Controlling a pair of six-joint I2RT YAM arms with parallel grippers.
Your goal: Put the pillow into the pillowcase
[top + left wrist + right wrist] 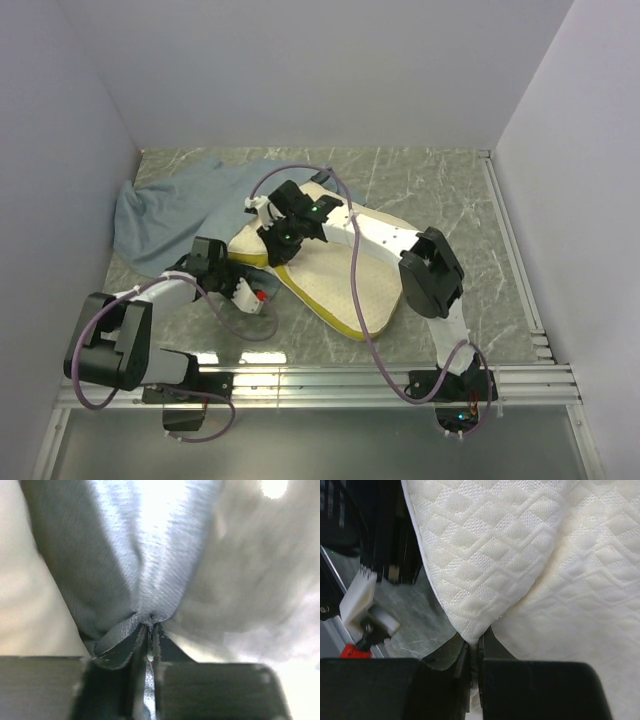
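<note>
top: the thick cream-white foam pillow (350, 285) lies on the surface (430, 180), touching the limp blue-grey fabric pillowcase (170, 210). left wrist: the left fingers (117, 647) are pinched tight on pillowcase cloth and should lift the mouth wide. right wrist: the right fingers (495, 652) clamp the pillow's corner, which is best fed in straight.

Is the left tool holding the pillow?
No, the left tool is pinched shut on a fold of the blue-grey pillowcase.

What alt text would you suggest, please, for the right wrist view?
The right gripper pinches a fold of the cream, diamond-quilted pillow, which fills most of the frame. At left, grey marbled table and a white-and-red part of the left arm show.
</note>
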